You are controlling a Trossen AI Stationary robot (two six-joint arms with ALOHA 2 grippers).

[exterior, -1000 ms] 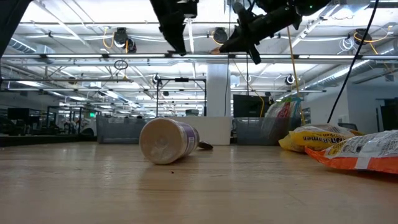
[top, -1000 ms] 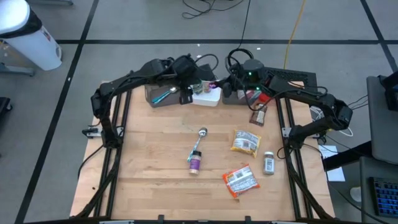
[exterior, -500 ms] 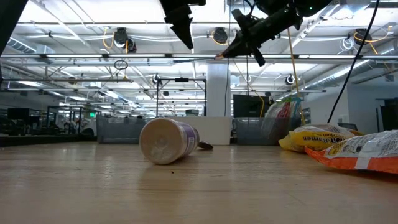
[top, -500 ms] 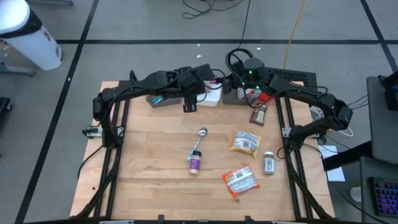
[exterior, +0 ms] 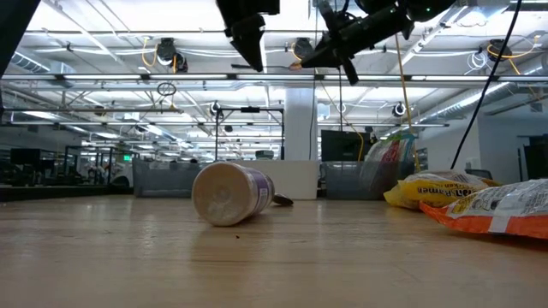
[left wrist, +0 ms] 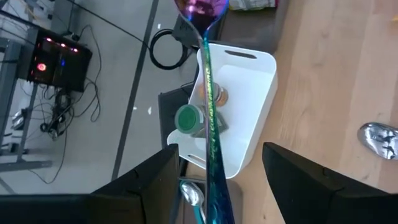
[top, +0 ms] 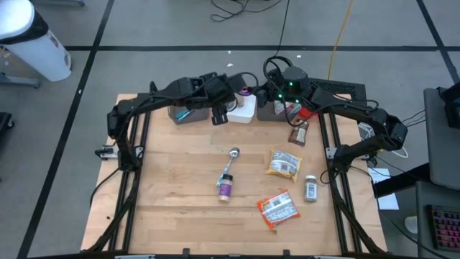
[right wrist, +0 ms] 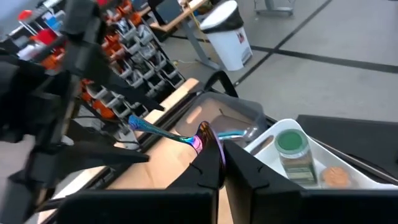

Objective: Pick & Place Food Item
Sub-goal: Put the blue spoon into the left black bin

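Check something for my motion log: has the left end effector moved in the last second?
Yes. In the high view the left end effector, holding the iridescent spoon, has turned slightly, near the white bin at the table's far edge.

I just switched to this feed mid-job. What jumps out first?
Both grippers meet at the table's far edge over the white bin: a rainbow-coloured spoon runs from the left gripper to the shut right gripper, whose fingertips are at its bowl. A green-capped jar sits inside that bin. On the open wood lie a purple-labelled jar on its side, two snack bags and a small spice jar.
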